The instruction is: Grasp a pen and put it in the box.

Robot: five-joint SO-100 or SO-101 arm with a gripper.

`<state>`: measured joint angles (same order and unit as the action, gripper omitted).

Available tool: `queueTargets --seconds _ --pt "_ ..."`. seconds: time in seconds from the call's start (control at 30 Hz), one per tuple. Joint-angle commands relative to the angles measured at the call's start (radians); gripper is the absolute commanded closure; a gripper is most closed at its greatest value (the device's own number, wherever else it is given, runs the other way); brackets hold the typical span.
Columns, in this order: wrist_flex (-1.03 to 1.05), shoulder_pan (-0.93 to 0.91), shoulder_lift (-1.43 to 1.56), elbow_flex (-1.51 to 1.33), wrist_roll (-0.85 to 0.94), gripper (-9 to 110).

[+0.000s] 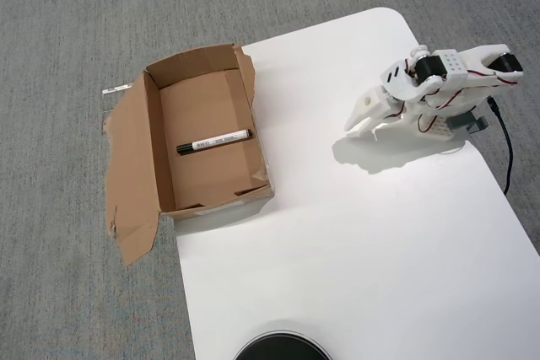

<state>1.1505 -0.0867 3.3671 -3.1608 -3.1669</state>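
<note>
In the overhead view the pen (214, 141), a slim white marker with a black cap, lies flat on the floor of the brown cardboard box (153, 137), across its middle. The box stands at the table's left edge with a torn flap spread onto the carpet. My white gripper (354, 128) hangs over the table's upper right, well to the right of the box, pointing left and down. Its fingers look close together with nothing between them.
The white table (354, 242) runs from the box to the right edge. A round black object (281, 348) pokes in at the bottom edge. A black cable (504, 145) trails down behind the arm's base at the right. Grey carpet surrounds the table.
</note>
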Motion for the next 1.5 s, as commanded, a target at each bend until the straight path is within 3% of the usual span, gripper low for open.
queueTargets --seconds 0.0,0.37,0.6,1.47 --pt "0.028 -0.007 0.063 -0.027 0.001 86" --pt "0.195 -0.002 0.063 -0.027 0.001 86" --pt "0.195 -0.002 0.063 -0.027 0.001 102" --pt "0.195 0.007 0.061 -0.027 -0.001 100"
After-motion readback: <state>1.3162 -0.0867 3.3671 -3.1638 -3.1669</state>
